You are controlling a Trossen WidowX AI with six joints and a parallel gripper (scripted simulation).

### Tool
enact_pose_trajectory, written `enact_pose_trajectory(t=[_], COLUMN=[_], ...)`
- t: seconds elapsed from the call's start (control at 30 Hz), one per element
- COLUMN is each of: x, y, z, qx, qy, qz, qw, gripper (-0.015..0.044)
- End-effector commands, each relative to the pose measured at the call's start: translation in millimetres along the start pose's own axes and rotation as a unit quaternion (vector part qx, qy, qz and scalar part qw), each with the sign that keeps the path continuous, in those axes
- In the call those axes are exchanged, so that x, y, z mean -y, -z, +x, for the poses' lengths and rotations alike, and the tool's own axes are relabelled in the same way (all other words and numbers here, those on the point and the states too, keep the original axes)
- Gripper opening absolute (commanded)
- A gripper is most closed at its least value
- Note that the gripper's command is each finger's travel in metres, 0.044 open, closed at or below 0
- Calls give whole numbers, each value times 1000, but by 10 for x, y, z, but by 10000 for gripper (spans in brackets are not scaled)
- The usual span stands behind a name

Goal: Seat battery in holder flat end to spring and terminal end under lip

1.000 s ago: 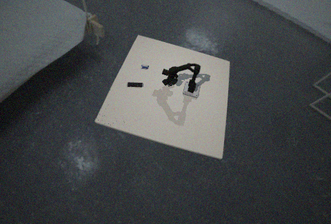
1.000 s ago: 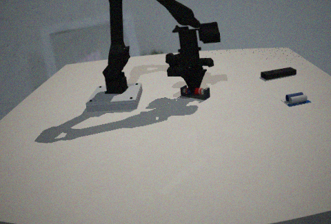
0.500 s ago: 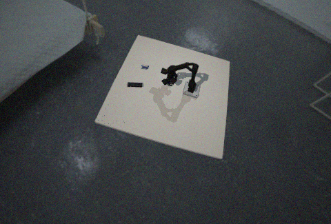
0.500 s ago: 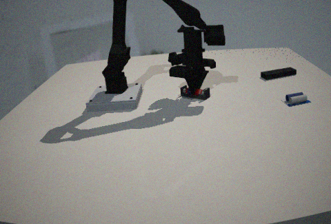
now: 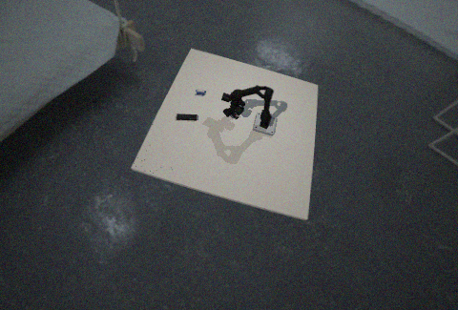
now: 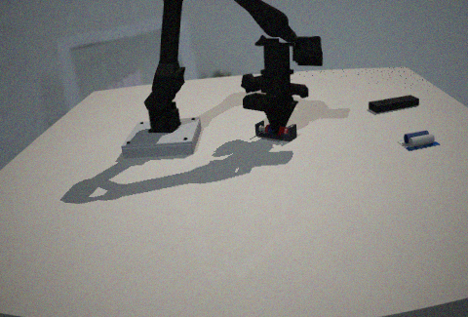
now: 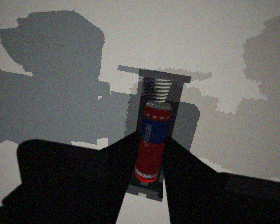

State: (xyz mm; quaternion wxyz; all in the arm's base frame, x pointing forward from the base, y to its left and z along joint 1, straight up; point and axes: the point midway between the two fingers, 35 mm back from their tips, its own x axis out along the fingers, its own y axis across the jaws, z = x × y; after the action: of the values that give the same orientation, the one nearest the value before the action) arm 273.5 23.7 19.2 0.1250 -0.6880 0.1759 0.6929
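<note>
1. One battery (image 6: 283,130) (image 7: 150,150), red with a blue band, lies lengthwise between the side walls of the black holder (image 6: 292,132) (image 7: 181,79).
2. Label: pale characters run along the battery's blue band in the wrist view. Too blurred to read; no brand can be made out. Small pale marks ring the red part near the spring end, also illegible.
3. Jaws: mostly closed, a narrow gap left, with the battery gripped between them. The black fingers (image 6: 281,114) flank its sides and reach down to the holder; contact with the holder walls cannot be told.
4. Spring (image 7: 161,90): coils sit at the far end of the holder in the wrist view. The battery's flat, greyish end meets or nearly meets them; exact contact is unclear.
5. Other end: terminal faces the holder's near end wall (image 7: 145,192). Whether it sits under the lip, or the battery is fully flat, cannot be told.
6. Arm (image 5: 268,101) (image 6: 171,20) stands on a pale base plate (image 5: 272,130) (image 6: 195,127), bent over toward the holder. No lettering legible on either.
7. Elsewhere on the pale worktop (image 5: 267,182) (image 6: 234,245) (image 7: 215,30): a long black block (image 5: 187,117) (image 6: 394,103) and a blue-and-white object (image 5: 200,93) (image 6: 420,138), both well apart from the holder. No readable writing on them.
</note>
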Motion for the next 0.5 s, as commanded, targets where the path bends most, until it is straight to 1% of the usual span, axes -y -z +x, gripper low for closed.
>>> enact_pose_trajectory(t=[0.0,0.37,0.47], x=[0,1,1], y=[31,33,33], z=[4,3,3], qx=[4,4,4], qy=[0,0,0], qz=[-1,-1,-1], qw=[1000,1000,1000], gripper=[64,64,143])
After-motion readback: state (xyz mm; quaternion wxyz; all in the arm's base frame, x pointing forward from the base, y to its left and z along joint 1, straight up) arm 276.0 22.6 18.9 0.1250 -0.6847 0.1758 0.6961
